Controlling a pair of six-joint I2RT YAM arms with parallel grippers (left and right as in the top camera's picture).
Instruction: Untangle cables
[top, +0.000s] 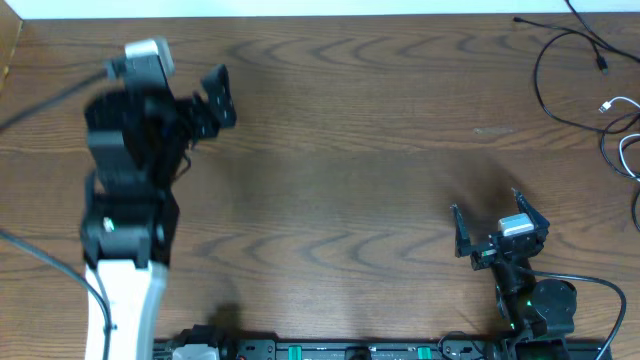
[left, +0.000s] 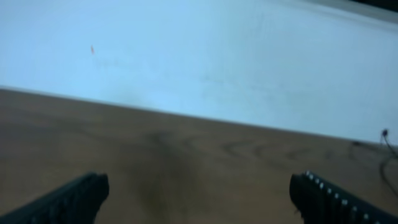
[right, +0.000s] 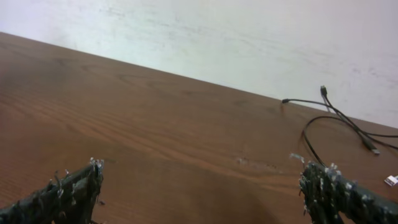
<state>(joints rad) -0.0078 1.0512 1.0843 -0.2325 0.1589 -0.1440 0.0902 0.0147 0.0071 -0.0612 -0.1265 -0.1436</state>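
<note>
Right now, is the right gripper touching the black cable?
Apart. The overhead view shows the right gripper near the front of the table, with bare wood between it and the black cable in the far right corner.

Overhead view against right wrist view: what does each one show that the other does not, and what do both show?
Only the overhead view shows the left gripper, open and far from the cables, and the loops of the white cable near the table's right edge. Only the right wrist view shows more than a thin strip of the pale wall behind the table. Both show the wooden table, the black cable lying loose on it, and the right gripper, open and holding nothing.
</note>
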